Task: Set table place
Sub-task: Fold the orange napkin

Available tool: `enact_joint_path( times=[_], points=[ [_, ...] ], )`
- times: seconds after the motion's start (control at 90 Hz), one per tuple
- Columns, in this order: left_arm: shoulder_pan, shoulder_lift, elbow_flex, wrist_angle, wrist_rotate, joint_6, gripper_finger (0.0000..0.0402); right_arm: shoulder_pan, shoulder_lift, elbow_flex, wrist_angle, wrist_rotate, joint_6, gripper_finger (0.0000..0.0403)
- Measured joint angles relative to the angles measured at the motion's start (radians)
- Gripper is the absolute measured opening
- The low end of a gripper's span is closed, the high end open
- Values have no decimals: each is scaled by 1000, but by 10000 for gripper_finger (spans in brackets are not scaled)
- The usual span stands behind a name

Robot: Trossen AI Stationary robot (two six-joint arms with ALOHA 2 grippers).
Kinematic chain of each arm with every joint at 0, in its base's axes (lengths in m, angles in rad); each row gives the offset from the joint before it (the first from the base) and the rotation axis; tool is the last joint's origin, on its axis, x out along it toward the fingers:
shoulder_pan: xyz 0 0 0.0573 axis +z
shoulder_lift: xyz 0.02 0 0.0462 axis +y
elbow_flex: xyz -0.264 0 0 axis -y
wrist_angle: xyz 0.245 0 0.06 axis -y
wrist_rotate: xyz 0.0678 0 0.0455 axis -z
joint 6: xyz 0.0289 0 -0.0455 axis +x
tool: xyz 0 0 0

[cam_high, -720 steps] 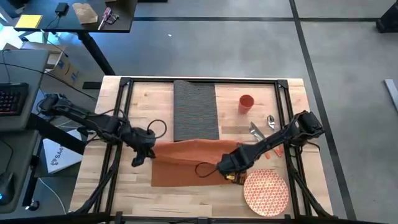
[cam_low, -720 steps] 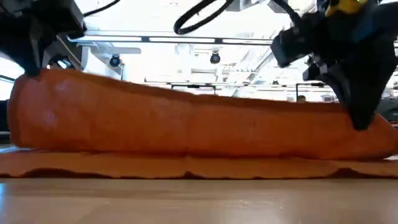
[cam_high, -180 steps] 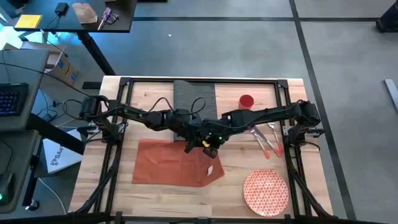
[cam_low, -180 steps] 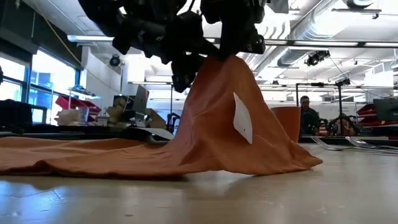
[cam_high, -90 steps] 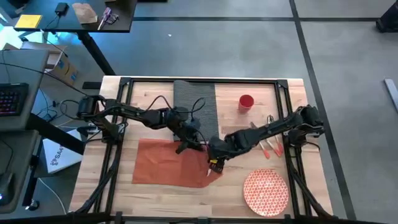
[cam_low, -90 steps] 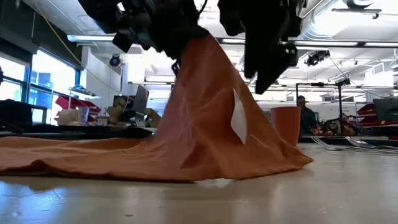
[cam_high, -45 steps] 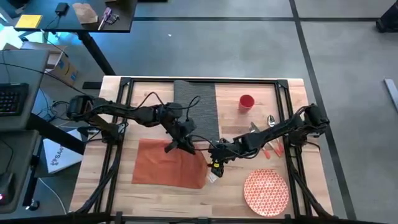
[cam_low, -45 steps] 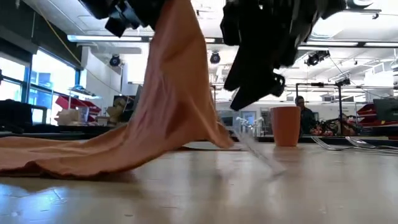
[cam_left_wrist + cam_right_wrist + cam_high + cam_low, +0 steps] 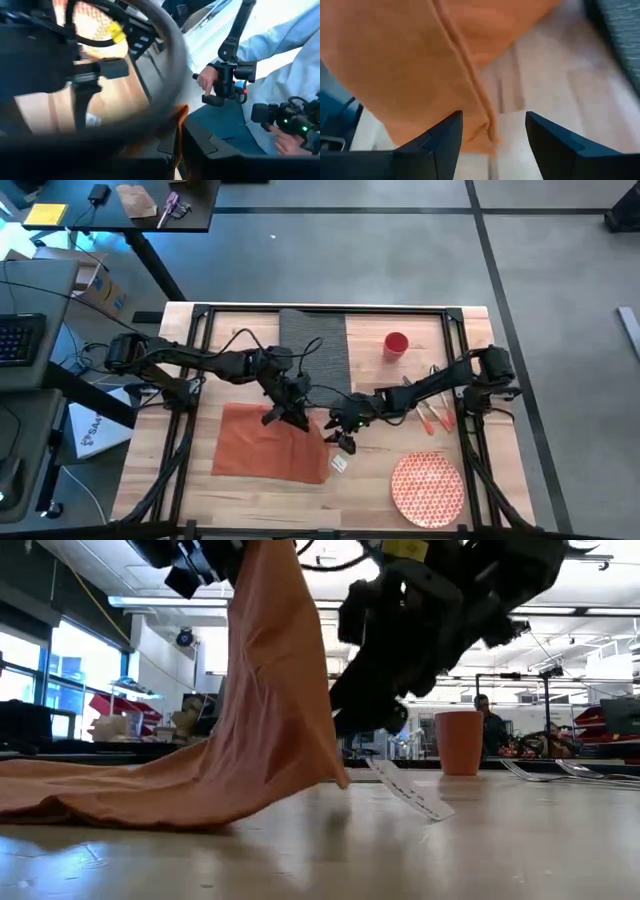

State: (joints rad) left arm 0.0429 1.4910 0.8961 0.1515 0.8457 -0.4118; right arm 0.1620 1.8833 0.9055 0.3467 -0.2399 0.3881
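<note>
Napkin (image 9: pixel 270 448) corner pinched between left fingers (image 9: pixel 283 412); right fingers (image 9: pixel 442 140) apart

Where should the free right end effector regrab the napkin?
Pinch the hanging hemmed corner of the orange napkin beside the white tag, coming in level from the right. The left end effector holds it raised, so that edge drapes clear; right end effector is open.
</note>
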Motion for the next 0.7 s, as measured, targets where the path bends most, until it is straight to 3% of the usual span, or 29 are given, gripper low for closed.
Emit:
enact_joint_path(
  times=[0.156, 0.4, 0.578, 0.7],
  points=[
    [0, 0, 0, -13, -1, -4, 0, 17, 90, 53, 17, -6, -5, 154],
    [0, 0, 0, -26, -1, -6, 0, 48, 161, 119, 8, -6, 44, 14],
    [1, -57, -1, -44, 17, -6, 0, 50, 73, 125, -149, 27, 102, 1],
    [0, -116, 1, -135, 67, 43, 0, 49, -21, 125, -258, -8, 46, 0]
  ],
)
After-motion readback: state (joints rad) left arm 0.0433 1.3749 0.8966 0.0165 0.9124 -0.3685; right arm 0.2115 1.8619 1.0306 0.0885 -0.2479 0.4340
